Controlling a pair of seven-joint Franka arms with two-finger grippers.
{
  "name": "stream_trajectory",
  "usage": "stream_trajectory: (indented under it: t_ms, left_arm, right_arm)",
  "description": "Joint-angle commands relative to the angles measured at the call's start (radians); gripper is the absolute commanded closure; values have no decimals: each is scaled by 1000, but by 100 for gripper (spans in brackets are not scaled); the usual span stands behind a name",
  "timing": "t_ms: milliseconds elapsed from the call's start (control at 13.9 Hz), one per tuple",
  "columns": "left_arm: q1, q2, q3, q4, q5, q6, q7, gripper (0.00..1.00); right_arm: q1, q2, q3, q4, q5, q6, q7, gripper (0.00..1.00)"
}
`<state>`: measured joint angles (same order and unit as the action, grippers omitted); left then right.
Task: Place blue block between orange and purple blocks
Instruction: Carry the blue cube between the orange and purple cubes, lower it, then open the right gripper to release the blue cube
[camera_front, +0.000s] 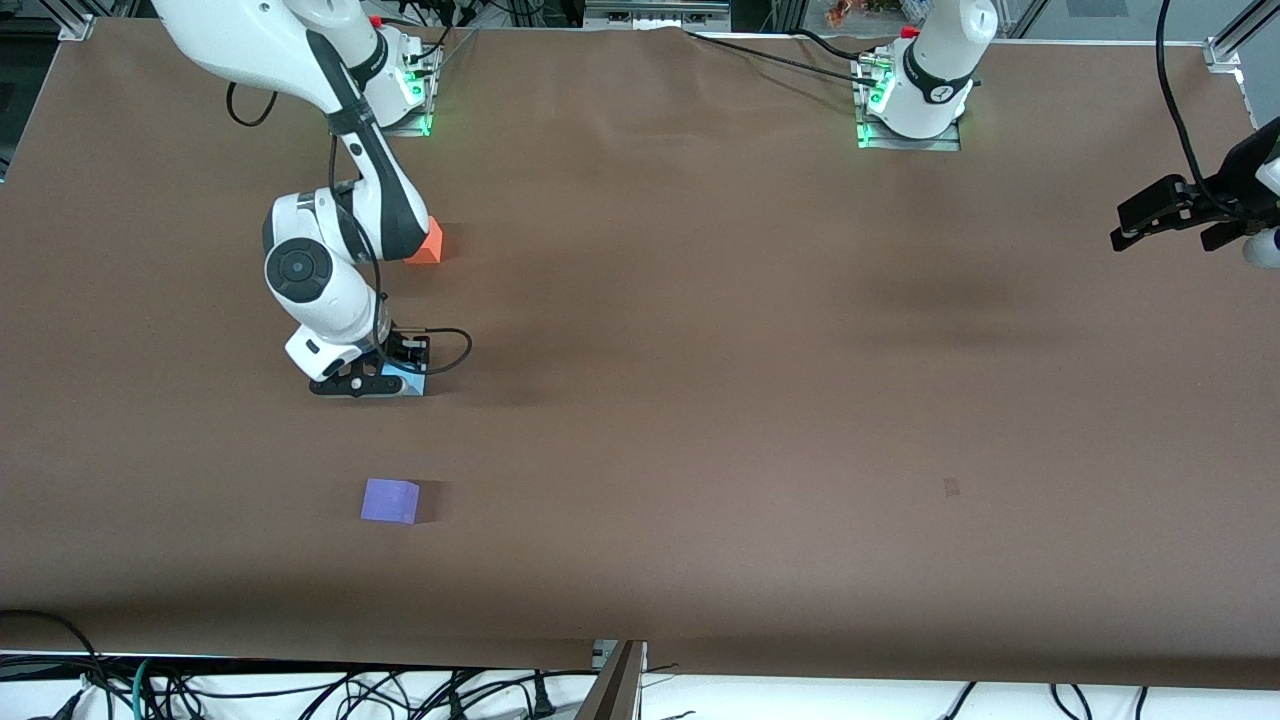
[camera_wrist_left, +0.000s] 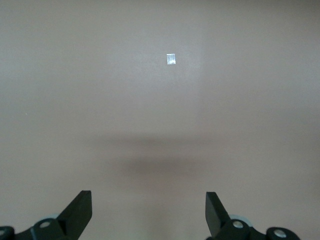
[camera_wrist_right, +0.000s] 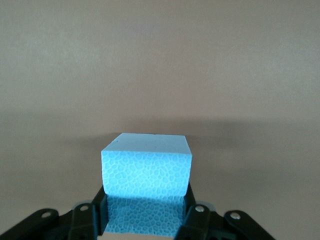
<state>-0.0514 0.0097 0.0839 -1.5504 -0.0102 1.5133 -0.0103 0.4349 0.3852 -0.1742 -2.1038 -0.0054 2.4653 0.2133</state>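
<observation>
Placement looks close, I judge; my right gripper, left of centre in the front view, pinches the blue block low at the brown table, between the orange block higher in the frame and the purple block lower down; next I would want a check that it rests flat, then a gentle release. Foam, pebbled faces, crisp cube edges; the cloth is matte. My left gripper waits, spread, at the right edge.
</observation>
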Motion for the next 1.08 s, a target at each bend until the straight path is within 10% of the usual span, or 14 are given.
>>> stream_trajectory:
  t_ms: [0,72,216,288,1008]
  left_arm:
    - [1,1,2,7,-17,7,19,0]
    - [1,3,2,7,-17,8,19,0]
    - [-1,1,0,7,-17,8,19,0]
    - [-1,1,0,7,-17,8,21,0]
    - [4,1,2,7,-19,7,21,0]
  right_arm:
    - [-1,-46,2,-51,15,20,-40,76]
    - [-1,-45,2,-51,15,20,-40,69]
    - [-1,-40,2,-50,15,17,-40,6]
    - [-1,-42,1,-42,15,9,-46,0]
    - [-7,-89,-47,540,8,-754,-170,0]
